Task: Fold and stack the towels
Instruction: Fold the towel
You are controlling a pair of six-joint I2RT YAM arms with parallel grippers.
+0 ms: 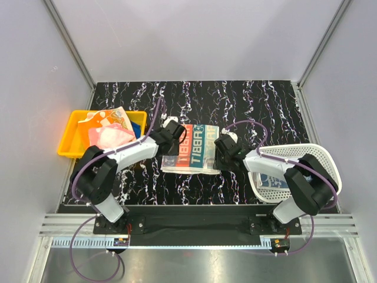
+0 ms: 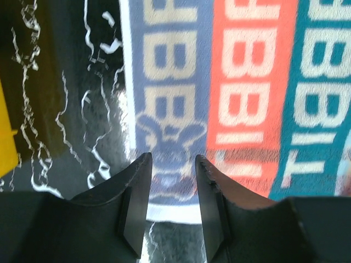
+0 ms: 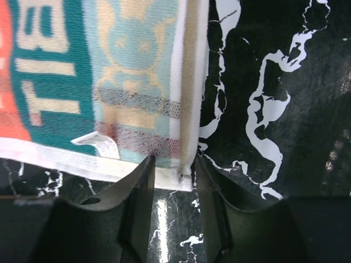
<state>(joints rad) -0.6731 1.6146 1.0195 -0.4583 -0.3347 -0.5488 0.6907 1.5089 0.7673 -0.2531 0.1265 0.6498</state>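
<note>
Printed towel (image 1: 197, 144) lies flat mid-table (image 1: 235, 100), bare marble beyond it; left gripper (image 2: 173, 159) at its left edge, right gripper (image 3: 174, 160) at its right edge, both jaws narrowly apart, clasping nothing

Left gripper (image 2: 173, 160) and right gripper (image 3: 174, 160) hold jaws parted.

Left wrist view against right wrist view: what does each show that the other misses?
Only left wrist: a sliver of the yellow tray and the navy rabbit stripe of the printed towel. Only right wrist: a white care label and the towel's folded-over side edge. Both: that towel on the black marbled table, left claw and right claw open at its near edge.
</note>
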